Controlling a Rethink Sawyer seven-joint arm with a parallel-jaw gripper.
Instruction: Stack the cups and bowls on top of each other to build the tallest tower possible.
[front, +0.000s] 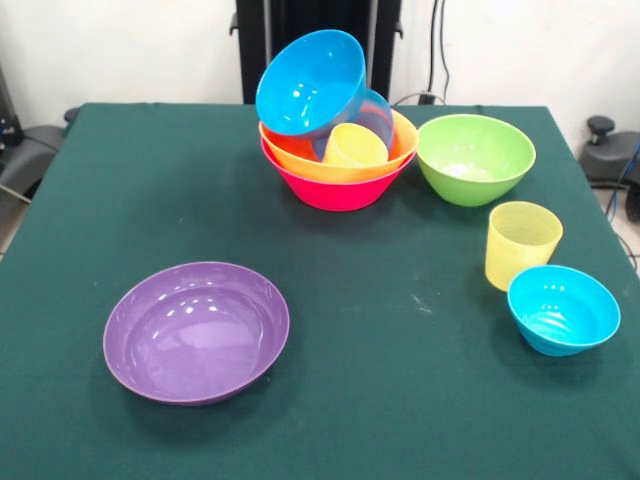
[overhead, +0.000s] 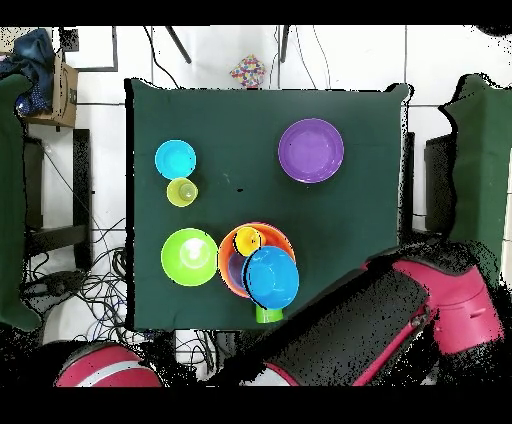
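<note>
Green cloth is covering the bench (front: 380, 380), and we are finding the task items spread across it. We are seeing the tower (front: 335, 130) standing at the far middle in the front view: a pink bowl (front: 335, 190) is sitting lowest, an orange bowl (front: 300, 152) is nesting in it, a yellow-orange cup (front: 355, 147) is lying inside that, and a medium blue bowl (front: 310, 80) is leaning steeply on top, its opening facing the camera. Overhead, a green cup (overhead: 268, 314) is showing at the tower's edge nearest the robot. A green bowl (front: 475, 158) is standing just beside the tower. A ribbed pale yellow cup (front: 521, 243) is standing upright near the bench's right edge in the front view, just beside a small blue bowl (front: 563, 309). A purple bowl (front: 196, 331) is sitting well apart from the rest. We are seeing the red and black arm (overhead: 440, 290) over the lower right corner of the bench in the overhead view. We are not finding the jaws in either view, so we cannot tell how far they are open or whether they are holding anything.
</note>
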